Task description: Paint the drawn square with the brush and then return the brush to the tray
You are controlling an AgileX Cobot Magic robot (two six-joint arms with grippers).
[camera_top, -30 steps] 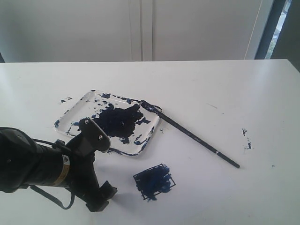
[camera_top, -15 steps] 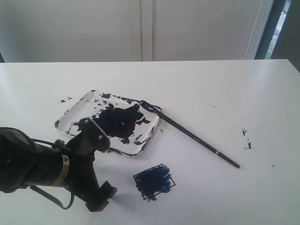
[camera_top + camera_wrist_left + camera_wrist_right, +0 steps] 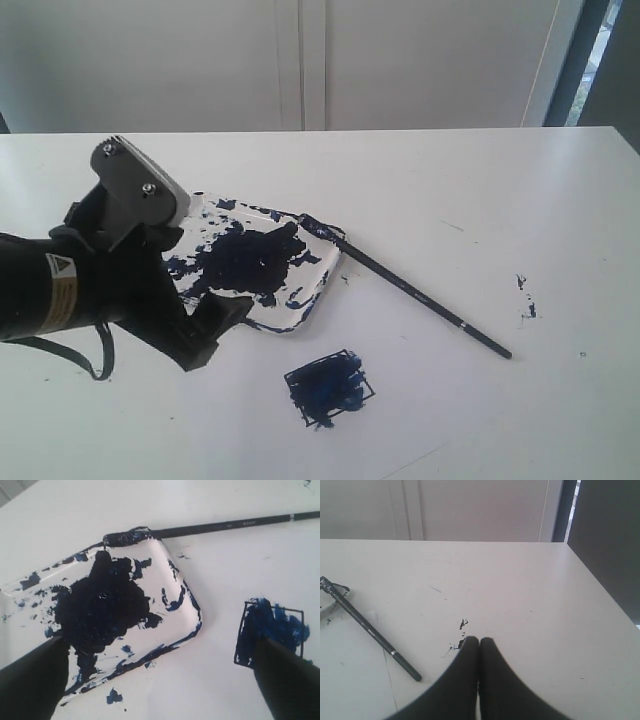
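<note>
Showing white paint-specked table [image 3: 480, 200], pale wall [image 3: 420, 60] behind. Bearing arm sticker [image 3: 60, 290], print unreadable. Holding left end effector [image 3: 160, 641] apart above tray [image 3: 155, 552], right end effector [image 3: 479, 642] together, empty. Finding brush [image 3: 410, 290] tip on tray corner, scribbled square [image 3: 330, 388] nearby.

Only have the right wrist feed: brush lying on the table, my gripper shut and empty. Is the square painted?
Observer: Mostly. The drawn square is scribbled dark blue, with some white left along one side.
Operator: Where does the bristle end sit?
Observer: The brush has its tip on the corner rim of the tray; the handle lies outside it on the table.
Operator: Left arm?
Observer: The left gripper hangs above the table by the tray, jaws wide open, holding nothing.
</note>
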